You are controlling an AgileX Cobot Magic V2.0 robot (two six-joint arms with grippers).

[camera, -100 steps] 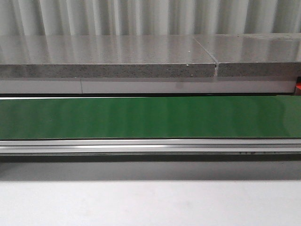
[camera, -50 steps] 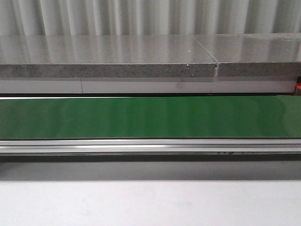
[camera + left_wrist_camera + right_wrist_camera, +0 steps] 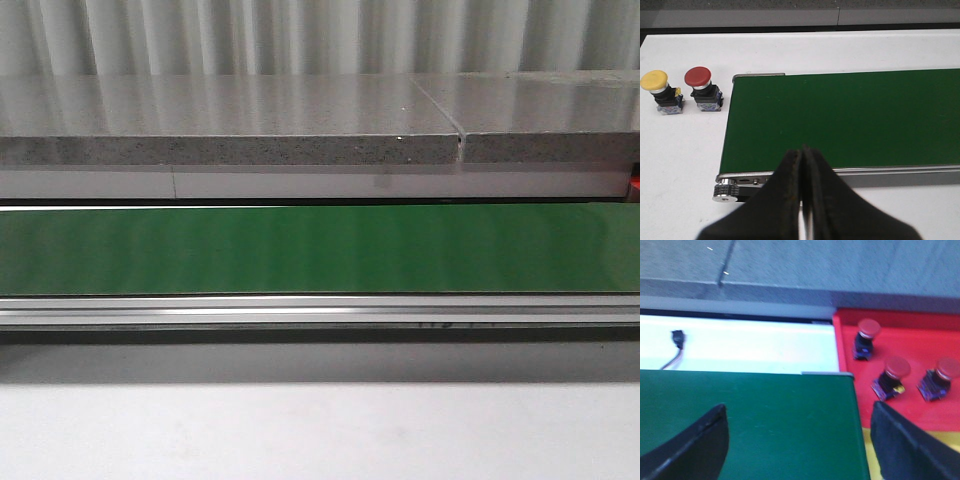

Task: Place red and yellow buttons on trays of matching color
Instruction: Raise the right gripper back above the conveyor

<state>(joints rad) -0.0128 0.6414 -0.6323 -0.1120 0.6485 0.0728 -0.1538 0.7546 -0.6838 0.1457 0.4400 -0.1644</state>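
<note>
In the left wrist view a yellow button [image 3: 659,88] and a red button [image 3: 701,86] stand side by side on the white table, just off the end of the green belt [image 3: 850,117]. My left gripper [image 3: 803,152] is shut and empty, over the belt's near rail. In the right wrist view my right gripper [image 3: 799,440] is open over the belt's other end [image 3: 745,425], empty. Beside it the red tray [image 3: 910,332] carries three red buttons [image 3: 866,337], [image 3: 892,375], [image 3: 939,377]. A strip of yellow tray [image 3: 875,460] shows near the right finger. Neither gripper shows in the front view.
The front view shows the green belt [image 3: 320,248], its metal rail [image 3: 320,310] and a grey stone ledge [image 3: 230,120] behind. A small connector with wires [image 3: 676,342] lies on the white table beyond the belt in the right wrist view.
Faint marks on the rail in the front view have shifted to the left. My right gripper has risen and turned.
</note>
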